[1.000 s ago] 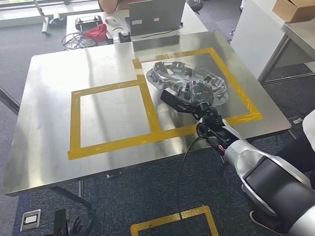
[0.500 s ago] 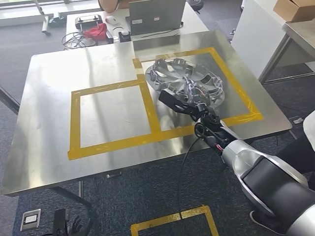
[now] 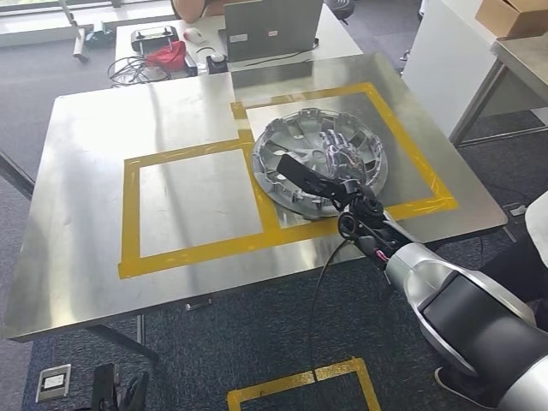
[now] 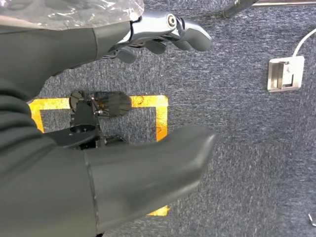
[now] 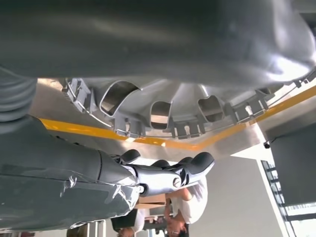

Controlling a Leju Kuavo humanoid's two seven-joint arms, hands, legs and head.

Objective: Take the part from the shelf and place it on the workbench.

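Note:
The part is a silver wheel cover, lying flat with its ribbed inner face up in the right yellow taped square of the steel workbench. My right hand is open over it at the near rim, the thumb and fingers above the inner face. In the right wrist view the wheel cover's clipped rim lies by the yellow tape, with my fingers above it. My left hand hangs over the carpet, fingers apart and holding nothing.
A second taped square lies left of the first. Behind the bench a table carries a laptop, cables and a red item. A white table and a person are at the right. Yellow tape marks the floor.
The wheel cover has gone from tilted to lying flat on the bench and shifted a little nearer and left over the taped square. My right arm barely moved.

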